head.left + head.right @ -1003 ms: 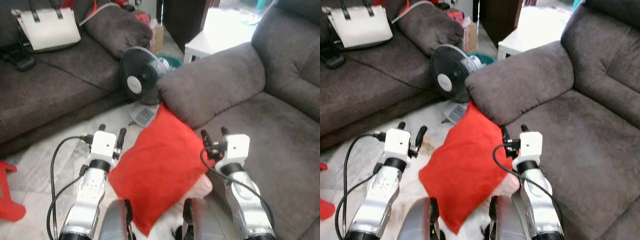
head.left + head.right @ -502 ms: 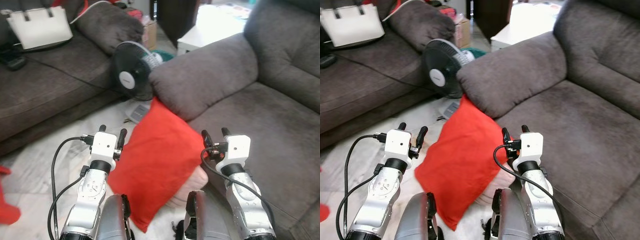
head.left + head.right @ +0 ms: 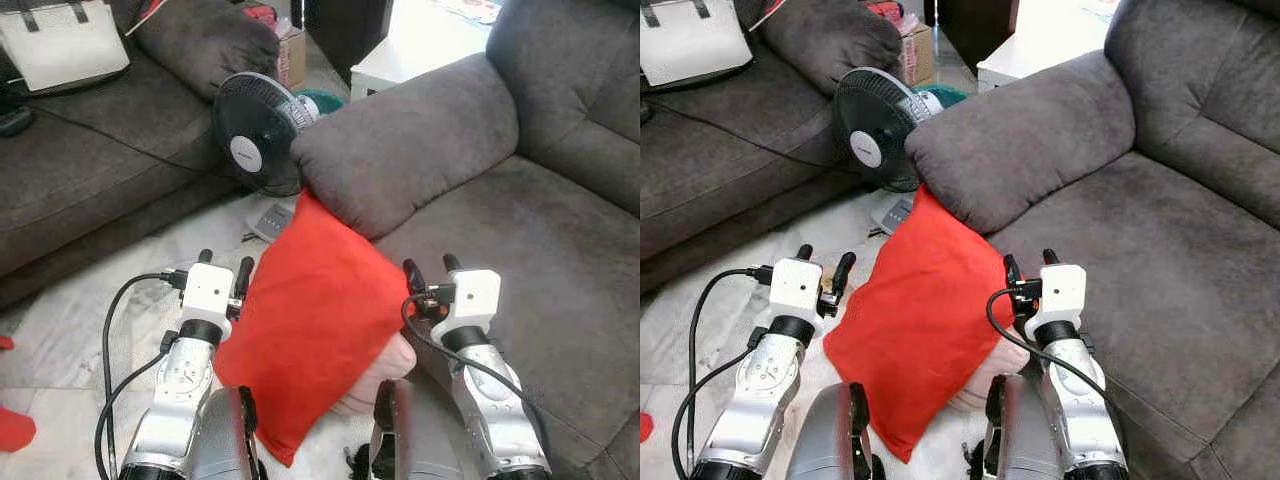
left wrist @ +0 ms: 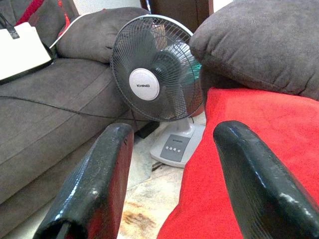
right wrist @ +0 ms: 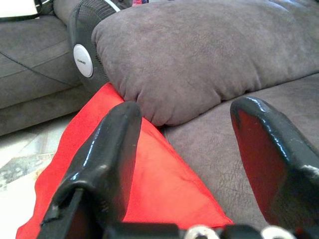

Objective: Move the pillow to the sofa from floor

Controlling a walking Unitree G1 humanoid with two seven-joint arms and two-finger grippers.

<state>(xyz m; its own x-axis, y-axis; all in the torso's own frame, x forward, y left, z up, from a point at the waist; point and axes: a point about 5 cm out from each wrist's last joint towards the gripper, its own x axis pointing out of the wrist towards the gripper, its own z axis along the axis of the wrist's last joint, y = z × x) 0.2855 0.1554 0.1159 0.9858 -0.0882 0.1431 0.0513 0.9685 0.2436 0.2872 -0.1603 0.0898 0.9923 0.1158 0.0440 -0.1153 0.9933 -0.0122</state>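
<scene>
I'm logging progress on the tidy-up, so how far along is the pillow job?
Done: the red pillow is loose between the left gripper and the right gripper, both with fingers open. Now: its top corner sits under the sofa armrest, beside the fan; whether its lower corner rests on the floor I cannot tell. Left: gripping it and carrying it onto the sofa seat.

Pale marble floor [image 3: 90, 300] between two dark grey couches. A black fan [image 3: 255, 150] stands there, white table [image 3: 420, 45] behind, sunlit.
</scene>
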